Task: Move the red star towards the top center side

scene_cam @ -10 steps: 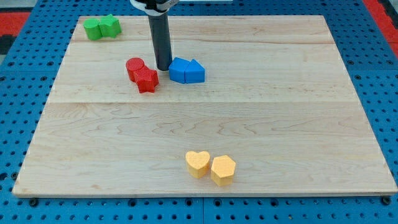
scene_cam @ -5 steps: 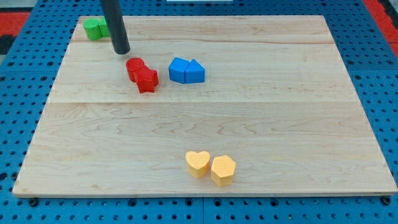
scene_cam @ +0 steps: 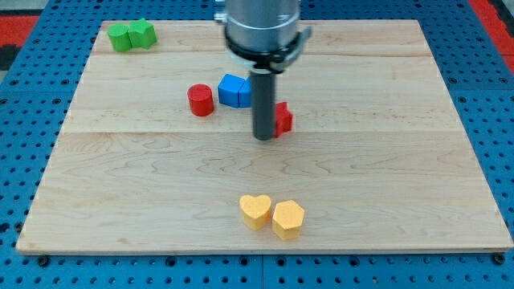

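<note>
The red star [scene_cam: 283,118] lies near the board's middle, partly hidden behind my rod. My tip [scene_cam: 264,137] rests on the board just left of and below the star, touching or nearly touching it. A red cylinder [scene_cam: 201,100] stands apart to the left. Two blue blocks [scene_cam: 234,90] sit between the cylinder and the rod, the right one partly hidden by the rod.
Two green blocks [scene_cam: 132,34] sit at the top left corner of the wooden board [scene_cam: 401,160]. A yellow heart [scene_cam: 255,211] and a yellow hexagon [scene_cam: 287,218] lie side by side near the bottom centre.
The red star has moved right, away from the red cylinder, past the blue blocks. The cylinder has shifted slightly right. My tip went from the top left to beside the star.
</note>
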`<move>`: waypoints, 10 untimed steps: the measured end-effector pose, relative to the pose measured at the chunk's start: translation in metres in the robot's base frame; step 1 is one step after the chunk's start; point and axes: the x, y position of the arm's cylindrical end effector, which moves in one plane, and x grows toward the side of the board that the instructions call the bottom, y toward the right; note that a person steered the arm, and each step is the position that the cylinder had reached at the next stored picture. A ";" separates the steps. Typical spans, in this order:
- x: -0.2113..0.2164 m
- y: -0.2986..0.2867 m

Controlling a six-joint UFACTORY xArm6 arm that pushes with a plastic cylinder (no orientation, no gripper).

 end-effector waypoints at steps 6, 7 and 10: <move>-0.165 0.103; -0.214 0.102; -0.139 0.132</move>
